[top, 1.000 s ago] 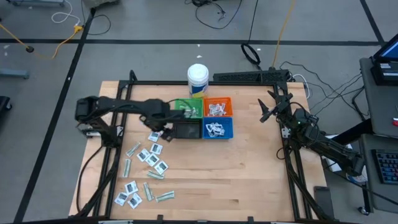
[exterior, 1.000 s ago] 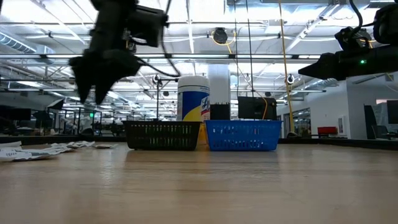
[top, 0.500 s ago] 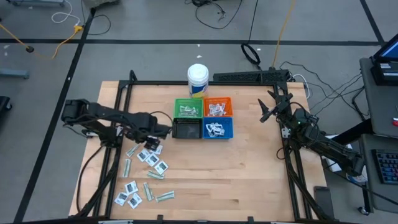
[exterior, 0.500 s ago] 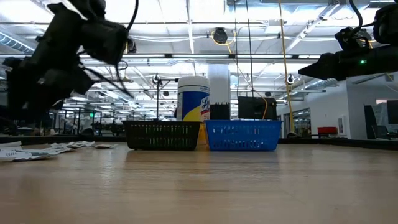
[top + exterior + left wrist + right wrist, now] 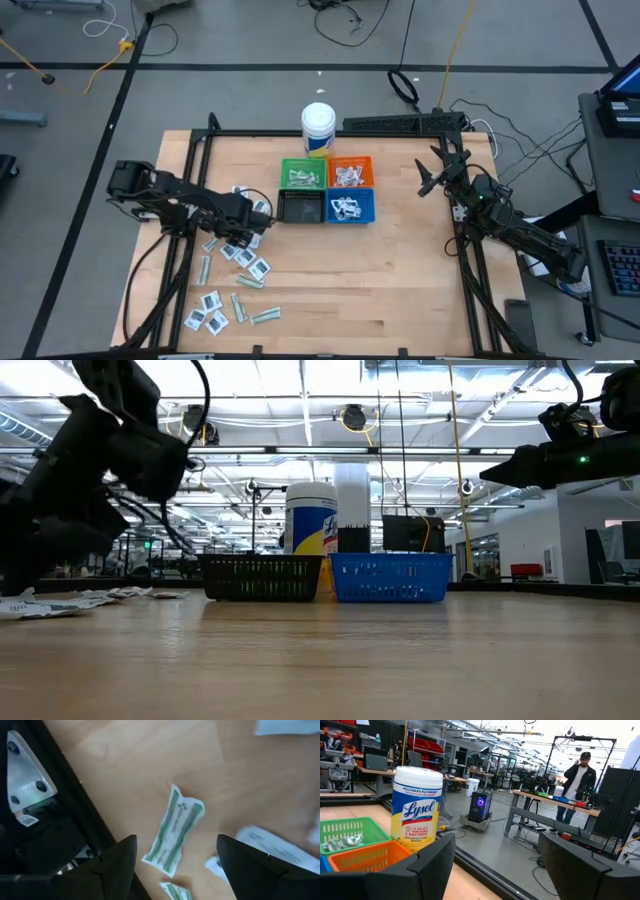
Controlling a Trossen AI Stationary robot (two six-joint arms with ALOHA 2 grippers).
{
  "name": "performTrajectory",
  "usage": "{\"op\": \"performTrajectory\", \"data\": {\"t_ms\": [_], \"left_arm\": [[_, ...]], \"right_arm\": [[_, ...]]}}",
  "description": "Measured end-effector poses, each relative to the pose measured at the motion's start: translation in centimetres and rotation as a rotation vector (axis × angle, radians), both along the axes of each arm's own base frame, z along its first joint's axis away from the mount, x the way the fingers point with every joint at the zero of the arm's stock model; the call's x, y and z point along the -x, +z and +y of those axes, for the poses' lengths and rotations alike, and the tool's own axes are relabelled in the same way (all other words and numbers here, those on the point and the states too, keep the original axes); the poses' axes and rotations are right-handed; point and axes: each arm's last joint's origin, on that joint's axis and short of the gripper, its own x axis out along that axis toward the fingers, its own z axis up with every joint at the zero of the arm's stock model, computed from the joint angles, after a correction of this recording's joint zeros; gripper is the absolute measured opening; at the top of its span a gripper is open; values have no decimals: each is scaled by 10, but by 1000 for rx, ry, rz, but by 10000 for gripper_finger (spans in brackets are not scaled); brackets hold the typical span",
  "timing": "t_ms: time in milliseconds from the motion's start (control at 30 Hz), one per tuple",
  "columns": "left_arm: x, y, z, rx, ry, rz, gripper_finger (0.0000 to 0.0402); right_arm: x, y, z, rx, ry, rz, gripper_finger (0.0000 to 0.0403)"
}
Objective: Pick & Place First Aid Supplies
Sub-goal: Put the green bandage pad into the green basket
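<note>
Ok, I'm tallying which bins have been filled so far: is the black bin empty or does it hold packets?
Empty, as far as shown: the black bin looks dark throughout from above, with no white packets, unlike the green bin.

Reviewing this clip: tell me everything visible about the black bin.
The black bin is a small square basket with dark mesh walls, standing upright near the table's middle. It forms a two-by-two block with three others: the green bin behind it, the blue bin close against its side, the orange bin diagonal. From above its inside looks dark, and no packets show in it. In the low view its lattice wall and rim are plain. Neither end effector touches it.
</note>
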Motion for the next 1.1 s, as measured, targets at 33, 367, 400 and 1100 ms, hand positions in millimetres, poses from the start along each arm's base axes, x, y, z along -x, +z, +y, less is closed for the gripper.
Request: {"op": "performTrajectory", "data": {"t_ms": [33,367,400,1100], "left_arm": [[-1,-3,0,-7,-1,15,274],[-7,-11,-1,-23,-41,-12,256],[-8,-12,-1,-14,-44,-23,248],[-16,-16,-12,108,-133,-126,6]], "right_arm": [[0,0,0,0,0,-1,279],[0,0,0,0,0,0,279],[0,0,0,0,0,0,279],[0,0,0,1,0,-1,279]]}}
